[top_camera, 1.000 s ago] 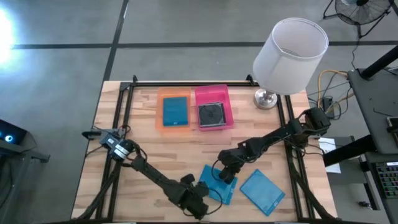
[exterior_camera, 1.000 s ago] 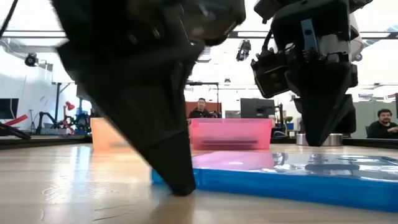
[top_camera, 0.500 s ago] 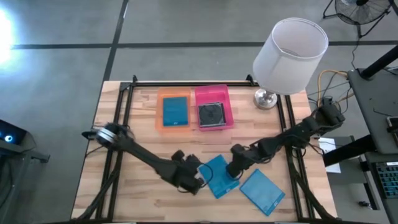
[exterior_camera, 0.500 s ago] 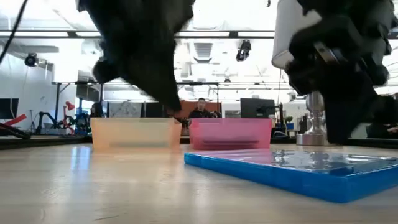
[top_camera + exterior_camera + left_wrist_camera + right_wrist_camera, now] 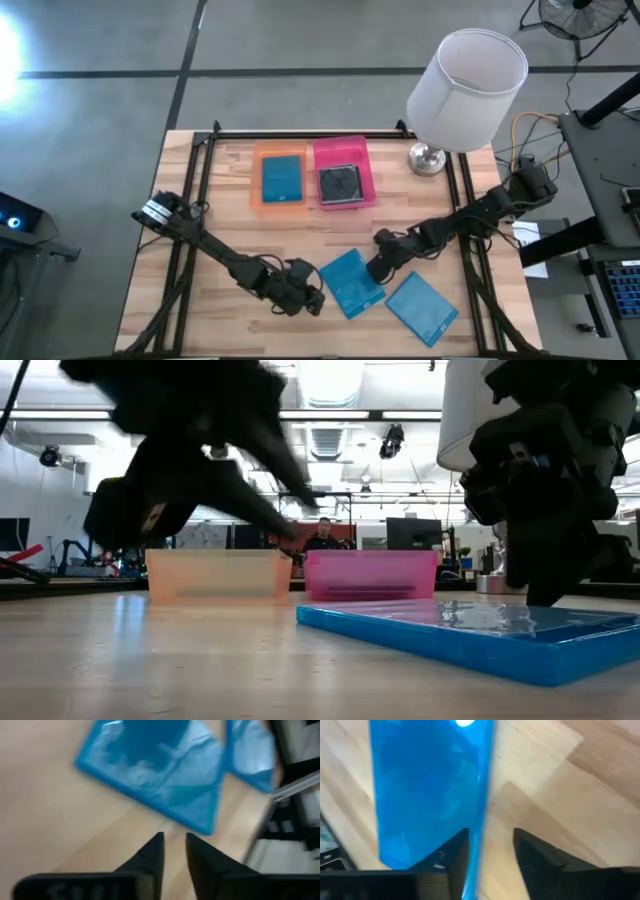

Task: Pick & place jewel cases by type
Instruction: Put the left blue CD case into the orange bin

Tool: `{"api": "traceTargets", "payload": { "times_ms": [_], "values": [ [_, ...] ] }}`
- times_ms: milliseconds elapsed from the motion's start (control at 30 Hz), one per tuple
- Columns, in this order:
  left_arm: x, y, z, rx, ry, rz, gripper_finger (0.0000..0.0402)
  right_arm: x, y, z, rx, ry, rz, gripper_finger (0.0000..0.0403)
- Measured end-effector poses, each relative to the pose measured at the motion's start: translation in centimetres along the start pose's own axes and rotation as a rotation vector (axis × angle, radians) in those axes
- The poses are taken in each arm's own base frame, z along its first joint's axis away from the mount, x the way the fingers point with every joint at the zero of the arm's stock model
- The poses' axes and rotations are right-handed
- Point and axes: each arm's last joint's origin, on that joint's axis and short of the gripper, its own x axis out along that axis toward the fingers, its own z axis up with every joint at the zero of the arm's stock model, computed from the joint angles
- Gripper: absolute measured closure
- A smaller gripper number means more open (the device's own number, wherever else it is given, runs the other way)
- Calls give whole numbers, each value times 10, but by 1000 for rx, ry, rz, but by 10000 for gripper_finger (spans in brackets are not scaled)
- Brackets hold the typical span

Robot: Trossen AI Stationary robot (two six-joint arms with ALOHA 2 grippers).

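Observation:
Two bright blue jewel cases lie flat on the wooden table near its front edge: one in the middle, the other to its right. My left gripper hovers just left of the middle case, narrowly open, with only bare wood between its fingers. My right gripper is open at that case's right edge, one finger over the case and one over the wood. At the back, a blue case lies in the orange tray and a dark case in the pink tray. My right gripper stands astride the middle blue case's right edge, coming down from above, with the case lying flat on the table. I cannot tell whether a finger touches it. My left gripper touches nothing.
A table lamp with a white shade stands at the back right corner on a metal foot. Black frame rails run along the table's sides. Bare wood lies at the front left. People sit in the room behind.
My left gripper has risen off the table at the middle case's near corner and gone slightly toward the table's far edge. My right gripper has shifted a little toward the right edge. The middle blue case has slid slightly toward the far edge and lies flat.

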Motion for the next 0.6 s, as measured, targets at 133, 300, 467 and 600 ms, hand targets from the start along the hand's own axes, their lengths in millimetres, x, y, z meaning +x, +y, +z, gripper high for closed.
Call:
{"api": "traceTargets", "payload": {
  "times_ms": [133,300,467,600],
  "values": [
    [2,-5,0,-57,-11,-15,290,3,3,-1,-13,21,60,193],
    [21,-3,-7,-118,-5,20,272,12,-6,-3,9,46,86,164],
    [43,-8,-17,-120,36,28,272,15,-16,-5,30,44,117,161],
    [61,-13,-21,-115,46,30,272,18,-21,-5,42,64,146,161]
  ]
}}
